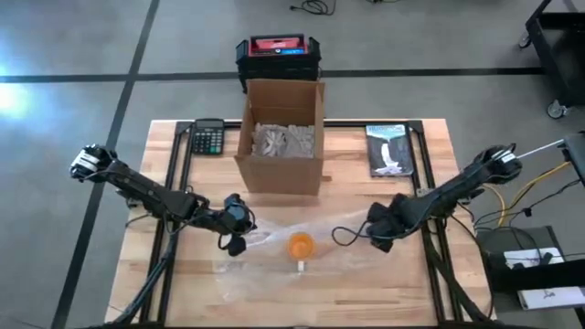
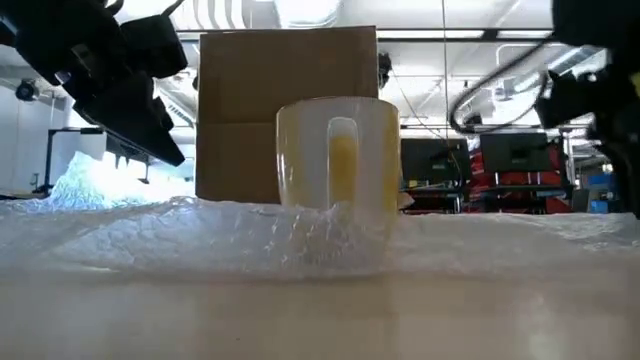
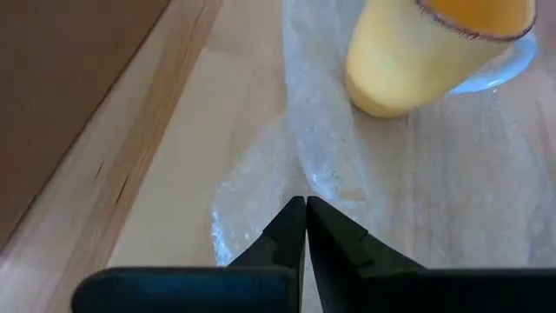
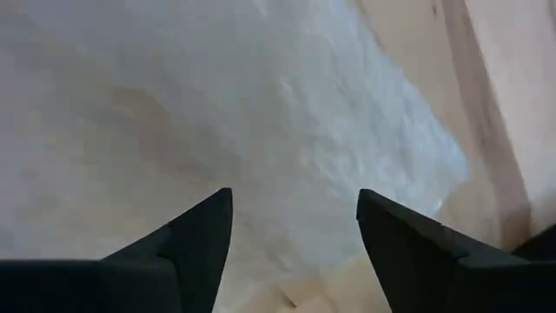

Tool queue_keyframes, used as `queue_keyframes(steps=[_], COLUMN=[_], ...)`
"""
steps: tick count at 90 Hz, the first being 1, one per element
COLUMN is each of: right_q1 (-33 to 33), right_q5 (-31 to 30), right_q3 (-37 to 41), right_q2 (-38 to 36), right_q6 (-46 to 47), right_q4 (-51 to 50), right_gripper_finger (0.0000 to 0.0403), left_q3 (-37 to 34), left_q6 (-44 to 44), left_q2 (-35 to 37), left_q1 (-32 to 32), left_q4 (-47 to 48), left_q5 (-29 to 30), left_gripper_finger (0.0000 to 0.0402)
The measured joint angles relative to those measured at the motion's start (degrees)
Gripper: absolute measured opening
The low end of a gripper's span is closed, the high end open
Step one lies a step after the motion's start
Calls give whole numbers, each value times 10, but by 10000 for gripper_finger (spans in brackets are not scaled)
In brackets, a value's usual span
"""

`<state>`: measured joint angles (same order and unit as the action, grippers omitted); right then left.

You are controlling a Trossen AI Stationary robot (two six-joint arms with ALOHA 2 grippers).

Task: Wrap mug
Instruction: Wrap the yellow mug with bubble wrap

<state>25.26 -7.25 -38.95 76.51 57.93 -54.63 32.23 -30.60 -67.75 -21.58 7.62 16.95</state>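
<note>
Pale butcher-block planks make up the wooden table [image 1: 183, 274], with grey concrete floor around it. At its far side stands an open brown cardboard box [image 1: 281, 137] with crumpled packing paper inside, well beyond both claws. Spread across the planks nearer the arms lies a clear, crinkled bubble-wrap sheet [image 1: 265, 256], and on it, about midway between the two claws, stands the yellow-orange ceramic mug [image 1: 301, 245] — upright, its white handle facing the low camera.

The left gripper [image 1: 236, 232] sits just beside the mug on the sheet's left part; its fingers are pressed together, tips meeting over a ridge of film [image 3: 317, 178], though I cannot tell whether any film is actually pinched. The right gripper [image 1: 377, 233] hovers over the sheet's right part, fingers spread wide with nothing between them.

I judge the sheet to be light, limp and slippery: best pinched at a free edge or corner and lifted slowly, since it will drag and fold on itself. The mug looks rigid, fairly heavy for its size and breakable — likely to tip if the film under it is tugged hard.

Farther off lie a dark book with a waterfall cover [image 1: 390, 149] and a black calculator [image 1: 208, 137]; no lettering on either can be read.
</note>
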Motion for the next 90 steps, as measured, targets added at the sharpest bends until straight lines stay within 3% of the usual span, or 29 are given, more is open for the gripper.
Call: queue_keyframes(steps=[20,39,44,60,90], right_q1=[0,0,0,0,-6], right_q5=[3,2,2,-38,-70], right_q3=[44,48,37,-44,-99], right_q2=[11,12,9,8,21], right_q6=[-57,-107,-129,-206,-460], right_q4=[143,236,240,264,606], right_gripper_finger=[177,32,11,14,1], left_q3=[0,0,0,0,0], left_q6=[6,21,28,32,46], left_q2=[-5,-43,-59,-102,-129], left_q1=[0,0,0,0,0], left_q4=[-58,-129,-152,-220,-250], left_q5=[0,-15,-20,-39,-41], left_gripper_finger=[0,0,0,0,0])
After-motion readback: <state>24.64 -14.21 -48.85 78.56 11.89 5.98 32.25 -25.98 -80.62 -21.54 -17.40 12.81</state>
